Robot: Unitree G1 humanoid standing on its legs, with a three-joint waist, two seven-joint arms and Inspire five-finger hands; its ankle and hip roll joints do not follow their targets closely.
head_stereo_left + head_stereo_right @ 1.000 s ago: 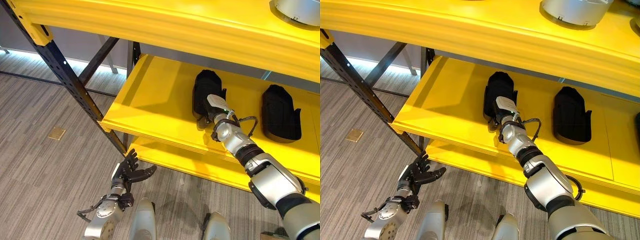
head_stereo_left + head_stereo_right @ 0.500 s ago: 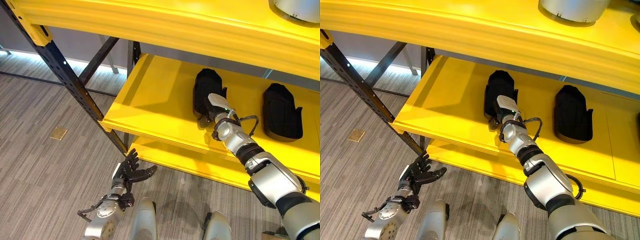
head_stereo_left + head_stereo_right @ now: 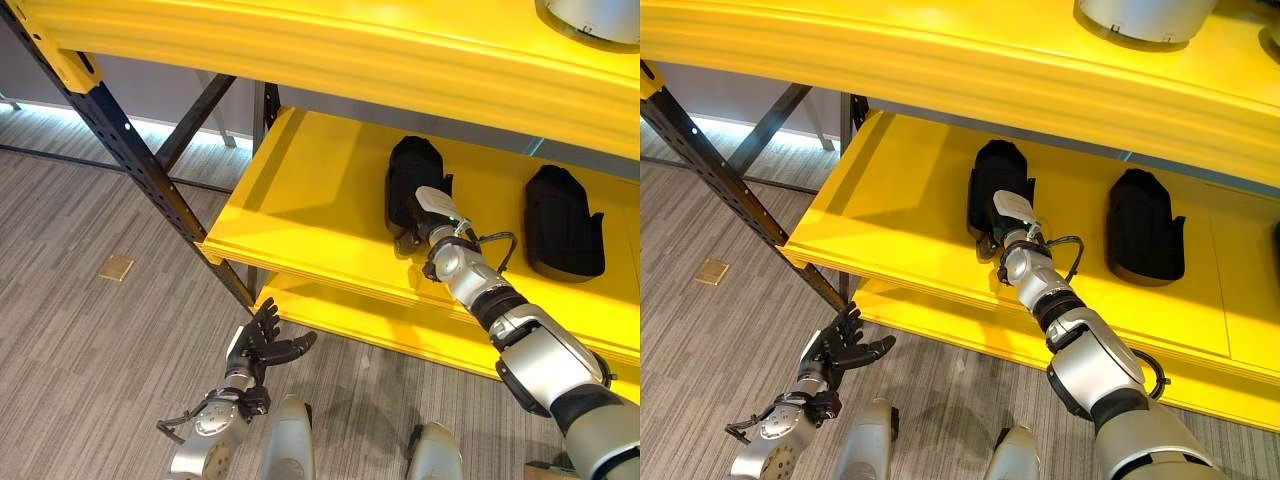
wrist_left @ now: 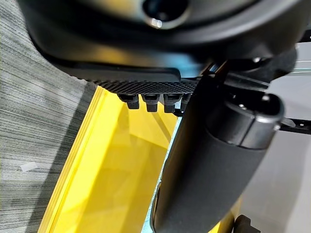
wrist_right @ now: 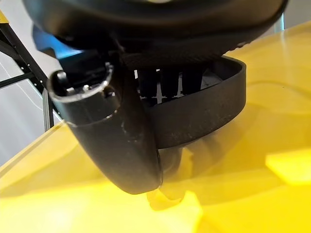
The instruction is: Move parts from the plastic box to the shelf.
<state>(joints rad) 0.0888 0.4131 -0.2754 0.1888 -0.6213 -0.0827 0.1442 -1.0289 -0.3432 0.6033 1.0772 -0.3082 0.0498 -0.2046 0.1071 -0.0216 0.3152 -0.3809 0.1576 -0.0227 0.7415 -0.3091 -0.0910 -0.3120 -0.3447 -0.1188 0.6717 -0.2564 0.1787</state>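
As before, right hand [image 3: 409, 225] on part [image 3: 412, 172]

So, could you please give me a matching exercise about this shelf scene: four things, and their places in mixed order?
Things:
1. left robot hand
2. right robot hand
3. right black part
4. silver round part

Places:
a. on the top level of the yellow shelf
b. low over the grey floor, fingers spread
c. untouched on the middle level
d. at the left black part on the middle level

Pairs: 1-b, 2-d, 3-c, 4-a
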